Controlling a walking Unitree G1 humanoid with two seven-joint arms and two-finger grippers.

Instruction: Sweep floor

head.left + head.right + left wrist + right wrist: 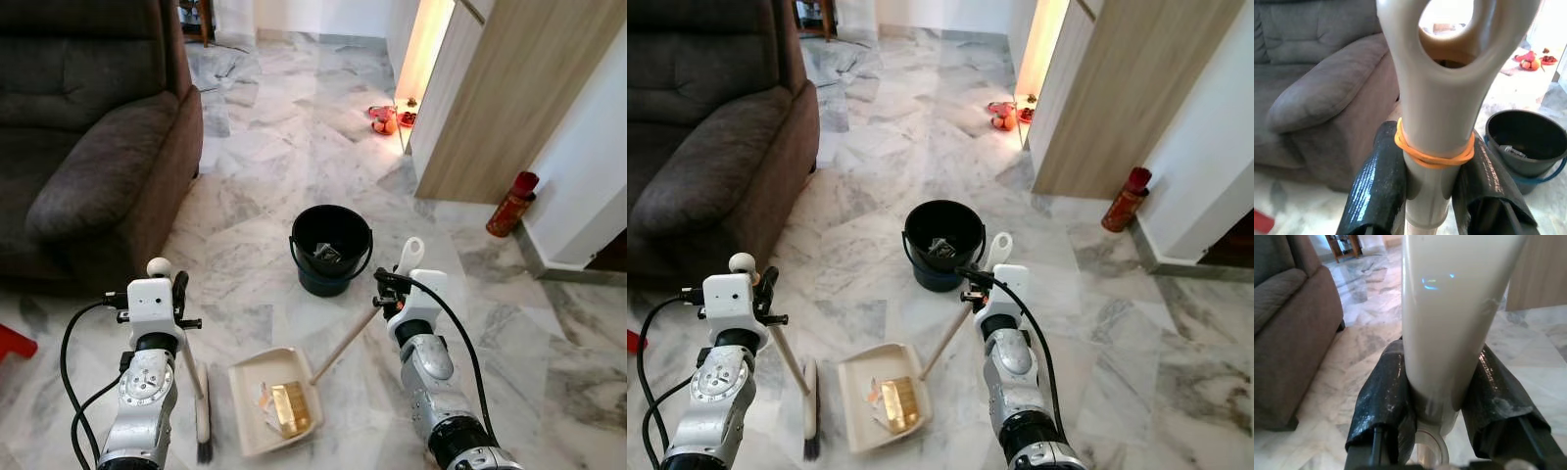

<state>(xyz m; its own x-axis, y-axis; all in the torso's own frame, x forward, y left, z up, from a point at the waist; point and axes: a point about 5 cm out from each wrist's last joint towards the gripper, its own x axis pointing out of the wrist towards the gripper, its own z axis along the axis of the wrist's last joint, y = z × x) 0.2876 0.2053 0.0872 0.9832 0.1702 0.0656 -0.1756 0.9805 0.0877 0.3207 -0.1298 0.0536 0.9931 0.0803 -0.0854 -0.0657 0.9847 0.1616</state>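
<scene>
My left gripper [165,296] is shut on the beige handle [1434,112] of a long-handled broom, which has an orange rubber band around it. The broom's bristles [204,429] rest on the marble floor beside a cream dustpan [253,378]. My right gripper [394,292] is shut on the white grip [1449,318] of the dustpan's long wooden handle [345,343]. In the pan lie a golden wrapper [291,408] and small scraps. A black bucket [325,280] with some rubbish inside stands just beyond the pan.
A dark grey sofa [88,147] fills the left side. A wooden cabinet [500,98] and a red canister [511,204] stand at the right. Red and orange items [384,117] lie on the floor far ahead. A red object [12,343] is at the left edge.
</scene>
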